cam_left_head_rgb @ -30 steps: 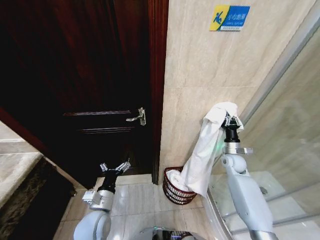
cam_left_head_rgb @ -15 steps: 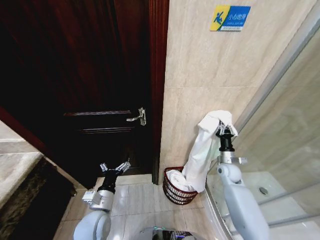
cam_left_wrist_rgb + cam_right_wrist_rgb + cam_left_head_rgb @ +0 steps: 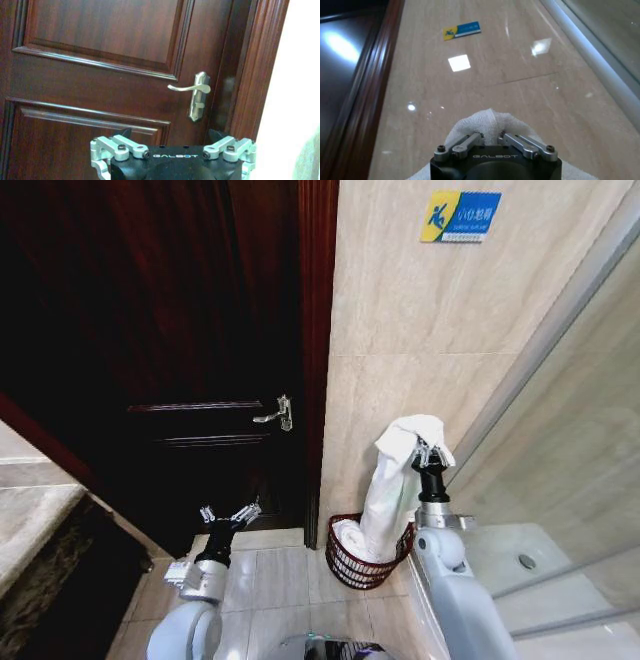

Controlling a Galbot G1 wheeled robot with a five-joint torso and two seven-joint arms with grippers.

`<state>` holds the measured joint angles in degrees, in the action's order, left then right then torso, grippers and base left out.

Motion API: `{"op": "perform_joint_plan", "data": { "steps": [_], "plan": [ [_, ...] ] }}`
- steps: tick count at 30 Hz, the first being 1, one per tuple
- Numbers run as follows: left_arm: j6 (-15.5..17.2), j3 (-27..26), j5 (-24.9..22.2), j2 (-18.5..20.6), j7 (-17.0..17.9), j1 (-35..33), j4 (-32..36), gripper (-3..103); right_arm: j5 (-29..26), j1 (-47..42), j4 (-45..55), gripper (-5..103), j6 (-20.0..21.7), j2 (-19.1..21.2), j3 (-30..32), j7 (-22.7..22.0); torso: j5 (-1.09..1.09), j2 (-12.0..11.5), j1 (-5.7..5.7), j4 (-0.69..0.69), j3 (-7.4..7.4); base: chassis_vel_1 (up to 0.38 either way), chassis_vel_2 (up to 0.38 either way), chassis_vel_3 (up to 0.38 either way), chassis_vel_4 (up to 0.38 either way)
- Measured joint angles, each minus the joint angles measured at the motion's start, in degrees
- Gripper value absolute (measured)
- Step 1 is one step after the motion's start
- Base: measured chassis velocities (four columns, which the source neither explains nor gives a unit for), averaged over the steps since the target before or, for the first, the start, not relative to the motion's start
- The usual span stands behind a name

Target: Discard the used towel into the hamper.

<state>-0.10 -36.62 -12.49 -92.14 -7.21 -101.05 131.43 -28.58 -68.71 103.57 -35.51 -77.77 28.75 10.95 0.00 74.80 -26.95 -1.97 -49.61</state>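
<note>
Right gripper [image 3: 428,452]: raised beside the tiled wall [image 3: 400,330], jaws clamped on the top fold of the white towel [image 3: 385,490]. In the right wrist view the jaws stand nearly together, with towel cloth bunched between and around them. The towel hangs straight down from the grip; its lower end lies inside the hamper [image 3: 352,565].

Hamper: dark reddish-brown wicker basket on the floor [image 3: 270,575], at the foot of the tiled wall, just beside the door frame [image 3: 318,360].

Left gripper [image 3: 229,518]: held low, facing the dark wooden door [image 3: 150,330]. Jaws spread wide apart, holding nothing and touching nothing. The door handle [image 3: 192,89] appears beyond them.
</note>
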Motion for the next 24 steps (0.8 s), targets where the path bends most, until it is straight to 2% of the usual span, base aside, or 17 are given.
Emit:
{"op": "perform_joint_plan", "data": {
  "steps": [14,24],
  "plan": [
    [0.0,0.0,0.0,0.0,0.0,0.0,0.0,100,0.33,-0.96,3.13,7,1.25,-0.88,-2.99,-0.72,0.01,0.0,0.0,0.0,0.0,0.0,0.0,0.0,0.0],
    [0.0,0.0,0.0,0.0,0.0,0.0,0.0,100,-0.31,0.25,-4.39,7,-0.73,-0.2,0.19,-0.08,0.01,0.0,0.0,0.0,-0.01,0.0,0.0,0.0,0.0]
  ]
}}
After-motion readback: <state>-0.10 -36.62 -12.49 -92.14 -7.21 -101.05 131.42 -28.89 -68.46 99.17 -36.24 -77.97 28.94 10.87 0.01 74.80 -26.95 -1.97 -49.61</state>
